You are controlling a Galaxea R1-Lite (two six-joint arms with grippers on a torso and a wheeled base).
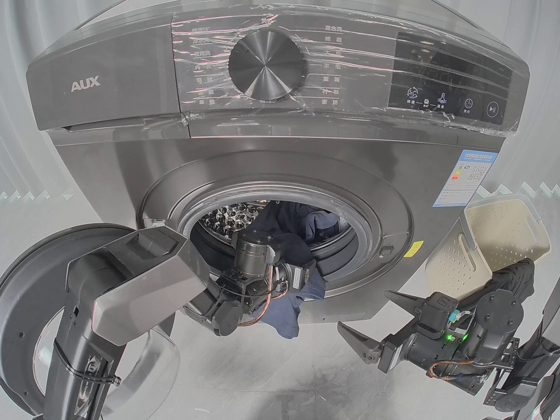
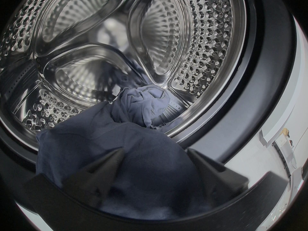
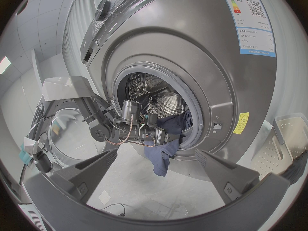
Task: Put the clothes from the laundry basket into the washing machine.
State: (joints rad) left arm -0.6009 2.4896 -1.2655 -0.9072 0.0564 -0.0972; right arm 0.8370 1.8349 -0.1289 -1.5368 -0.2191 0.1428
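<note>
A dark blue garment lies across the washing machine's opening, partly inside the drum and partly hanging down the front. In the left wrist view the garment bulges between the spread fingers of my left gripper, which is open at the drum's mouth. From the right wrist view, the left gripper sits at the door rim against the garment. My right gripper hovers open and empty low before the machine. A cream laundry basket stands to the right with a dark garment over its edge.
The round door is swung open to the left, behind my left arm. The pale floor lies in front of the machine. The basket leans close to the machine's right side.
</note>
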